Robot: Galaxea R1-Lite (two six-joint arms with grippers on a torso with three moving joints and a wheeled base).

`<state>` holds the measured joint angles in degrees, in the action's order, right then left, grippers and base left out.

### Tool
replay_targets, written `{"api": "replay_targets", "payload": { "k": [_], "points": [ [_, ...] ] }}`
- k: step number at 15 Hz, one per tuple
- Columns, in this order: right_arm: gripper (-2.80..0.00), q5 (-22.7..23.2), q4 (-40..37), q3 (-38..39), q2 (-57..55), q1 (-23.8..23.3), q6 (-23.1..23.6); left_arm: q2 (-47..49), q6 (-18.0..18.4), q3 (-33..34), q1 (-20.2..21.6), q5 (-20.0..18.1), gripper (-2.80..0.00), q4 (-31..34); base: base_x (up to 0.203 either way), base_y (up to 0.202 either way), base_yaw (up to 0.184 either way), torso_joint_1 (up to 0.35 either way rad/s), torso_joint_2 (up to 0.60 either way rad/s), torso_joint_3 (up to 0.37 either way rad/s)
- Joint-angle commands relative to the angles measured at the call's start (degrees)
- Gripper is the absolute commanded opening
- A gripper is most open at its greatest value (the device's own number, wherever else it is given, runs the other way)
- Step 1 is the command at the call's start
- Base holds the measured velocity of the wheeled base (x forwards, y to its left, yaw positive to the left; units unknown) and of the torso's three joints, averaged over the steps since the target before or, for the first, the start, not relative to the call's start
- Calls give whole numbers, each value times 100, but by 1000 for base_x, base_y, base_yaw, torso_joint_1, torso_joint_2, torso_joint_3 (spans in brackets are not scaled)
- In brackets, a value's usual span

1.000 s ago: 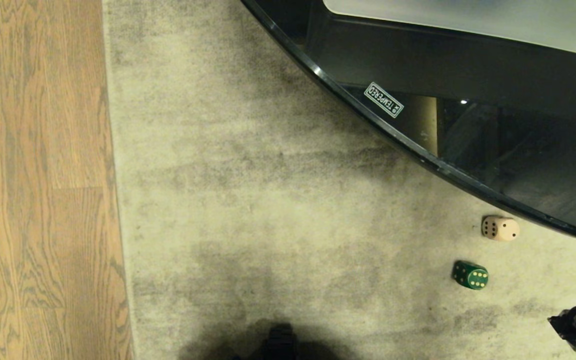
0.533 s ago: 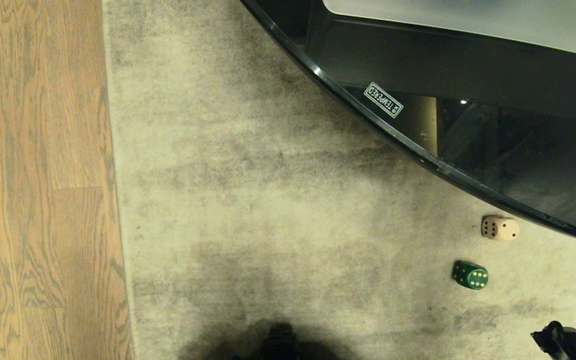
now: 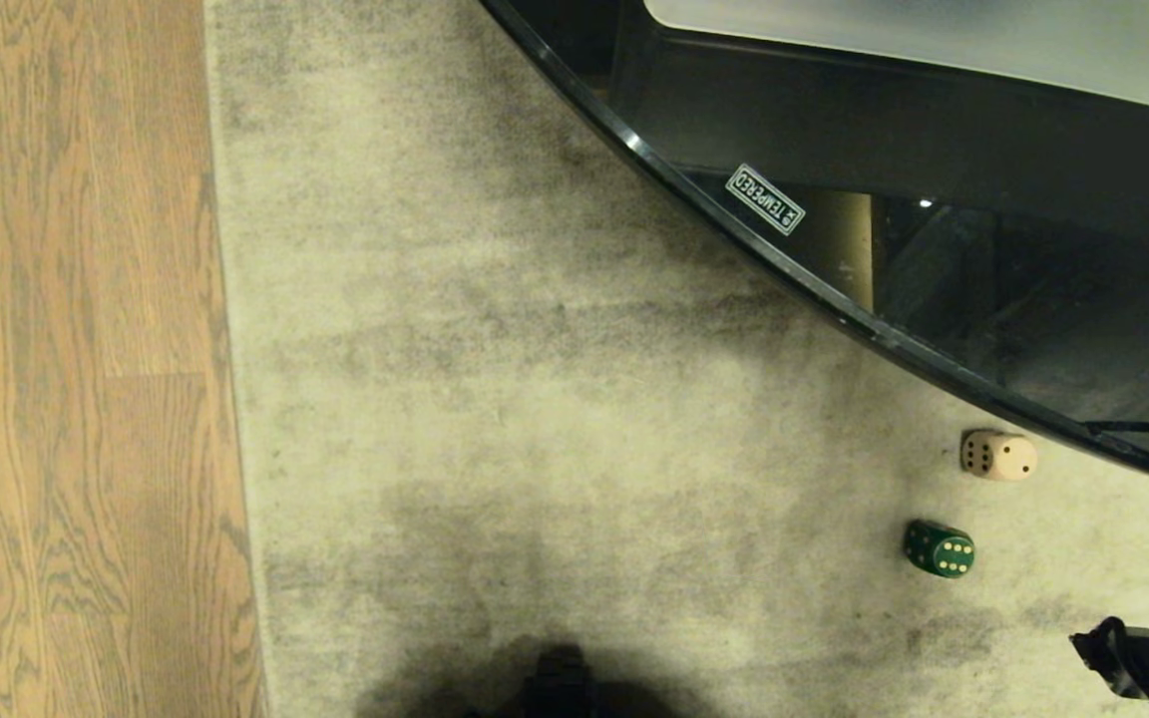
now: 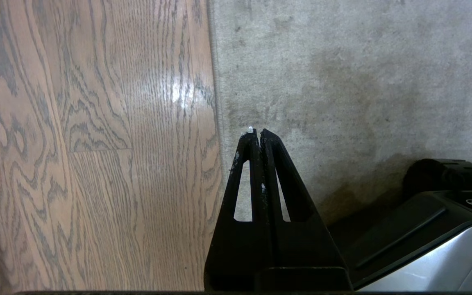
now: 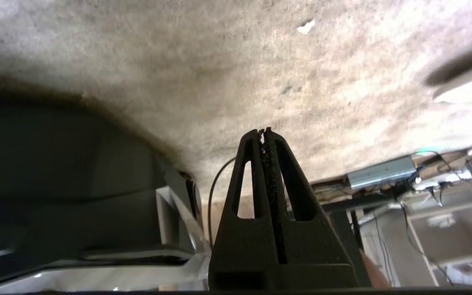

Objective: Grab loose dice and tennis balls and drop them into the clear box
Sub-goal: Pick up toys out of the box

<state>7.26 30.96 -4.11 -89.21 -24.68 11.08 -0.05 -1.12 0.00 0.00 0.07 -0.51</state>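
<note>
At the lower right corner of the head view, the right end effector (image 3: 1098, 648) pokes in over the grey carpet (image 3: 535, 349), its two black fingers pressed together with nothing between them, as the right wrist view also shows (image 5: 264, 133). Just ahead of it and a little to its left lies the dark green die (image 3: 939, 548) with yellow pips, resting on the carpet and clear of the fingers. Farther ahead, beyond the green one, sits the cream die (image 3: 997, 455) with dark pips, close beside the curved rim of the dark glass bench (image 3: 754, 249), which bears a small "TEMPERED" label (image 3: 765, 198). The two dice are near each other but apart. Well off to the left of the right end effector, the carpet meets a wood floor (image 3: 66, 349). The left end effector (image 4: 255, 133) hangs over that seam, its fingers likewise closed together and empty, beside the robot's dark base (image 4: 424, 221).
</note>
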Motion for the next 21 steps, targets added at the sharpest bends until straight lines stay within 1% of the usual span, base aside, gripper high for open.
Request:
{"api": "replay_targets", "payload": {
  "k": [1, 3, 6, 9, 12, 13, 17, 18, 21],
  "points": [
    [-280, 192, 42, -101, -207, -239, 40, 5, -2, 18, 0, 1, -280, -2, 0, 0, 0, 0, 0, 0],
    [-280, 498, 49, -423, -299, -493, 65, 5, -2, 18, 0, 1, -280, -2, 0, 0, 0, 0, 0, 0],
    [-280, 1037, 46, -780, -466, -936, 482, 5, -2, 18, -8, 1, -280, -2, 0, 0, 0, 0, 0, 0],
    [-280, 1345, 51, -820, -501, -968, 543, 5, -2, 18, 0, 1, -280, -2, 0, 0, 0, 0, 0, 0],
    [-280, 1466, 60, -828, -618, -964, 671, 5, -2, 18, -7, 1, -280, -2, 0, 0, 0, 0, 0, 0],
    [0, 1524, 81, -866, -681, -968, 693, 5, -2, 18, -3, 1, -280, -2, 0, 0, 0, 0, 0, 0],
    [0, 1561, 470, -917, -1132, -960, 720, 5, -2, 18, -9, 1, -280, -2, 0, 0, 0, 0, 0, 0],
    [0, 1564, 698, -902, -1303, -960, 715, 5, -2, 18, -4, 1, -280, -3, 0, 0, 0, 0, 0, 0],
    [0, 1575, 1703, -732, -1632, -954, 714, 5, -2, 18, 0, 1, -280, -2, 0, 0, 0, 0, 0, 0]
  ]
}}
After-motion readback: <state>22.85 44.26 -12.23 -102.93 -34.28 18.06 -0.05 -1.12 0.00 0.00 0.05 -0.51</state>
